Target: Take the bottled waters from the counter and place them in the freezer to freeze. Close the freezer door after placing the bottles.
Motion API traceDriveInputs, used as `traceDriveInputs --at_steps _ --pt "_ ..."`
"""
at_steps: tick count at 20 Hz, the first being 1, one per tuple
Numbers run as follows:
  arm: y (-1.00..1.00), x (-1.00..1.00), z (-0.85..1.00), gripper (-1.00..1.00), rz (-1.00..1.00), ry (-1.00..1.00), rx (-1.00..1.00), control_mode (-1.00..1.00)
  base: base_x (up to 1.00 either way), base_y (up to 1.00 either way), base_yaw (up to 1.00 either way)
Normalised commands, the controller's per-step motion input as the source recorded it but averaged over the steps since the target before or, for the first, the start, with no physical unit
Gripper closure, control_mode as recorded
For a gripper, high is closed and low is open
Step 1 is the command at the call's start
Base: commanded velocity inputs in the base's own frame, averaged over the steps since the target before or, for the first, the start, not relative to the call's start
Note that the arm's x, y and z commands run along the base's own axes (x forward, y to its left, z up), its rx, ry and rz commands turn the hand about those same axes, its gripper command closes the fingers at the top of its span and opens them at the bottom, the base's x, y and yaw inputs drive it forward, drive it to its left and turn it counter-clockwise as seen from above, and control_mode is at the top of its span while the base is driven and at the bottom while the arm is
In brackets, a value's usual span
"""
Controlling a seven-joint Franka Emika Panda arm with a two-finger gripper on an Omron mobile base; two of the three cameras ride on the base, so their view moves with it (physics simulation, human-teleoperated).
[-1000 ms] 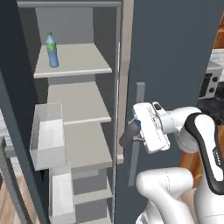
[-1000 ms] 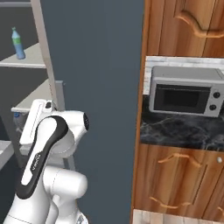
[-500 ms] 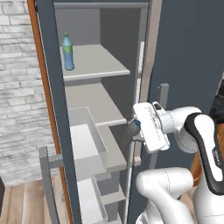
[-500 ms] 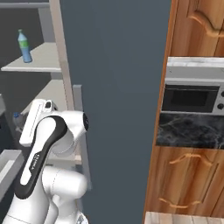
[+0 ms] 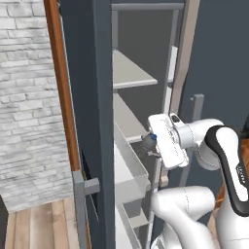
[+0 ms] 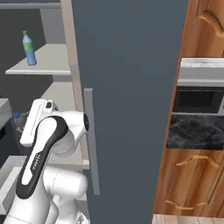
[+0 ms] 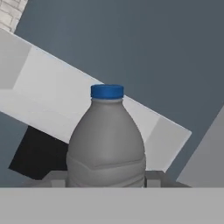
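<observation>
The jaws (image 7: 106, 178) are partly closed, clamped on the sides of the greyish bottle (image 7: 106, 142) with the blue cap (image 7: 107, 91), which stands upright between them; it bears no readable label. The other bottle (image 6: 29, 48), clear bluish with a green cap and green label, its writing too small to read, stands on a freezer shelf (image 6: 43, 63) above the jaws, well apart from them.

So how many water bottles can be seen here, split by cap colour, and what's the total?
Green-capped bottle, standing on a freezer shelf: 1
Blue-capped bottle, held in the gripper: 1
Total: 2
</observation>
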Motion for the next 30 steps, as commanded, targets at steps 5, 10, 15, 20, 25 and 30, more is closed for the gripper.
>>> traceDriveInputs --at_steps 5,10,15,20,25,30 --pt "0.12 0.0 0.16 1.0 -0.07 0.0 -0.01 -1.0 0.0 0.33 -0.07" --pt "0.18 0.0 0.84 1.0 -0.35 0.0 0.0 -1.0 0.0 0.0 0.0" --pt "0.06 0.07 1.0 1.0 -0.44 0.14 0.03 -1.0 0.0 0.0 0.0" --pt "-0.52 0.0 1.0 1.0 -0.27 0.23 0.21 -1.0 0.0 0.0 0.0" --pt "-0.64 0.0 0.99 1.0 -0.2 0.19 0.25 -1.0 0.0 0.0 0.0" --pt "-0.26 0.0 0.26 1.0 -0.09 0.06 0.07 -1.0 0.0 0.0 0.0"
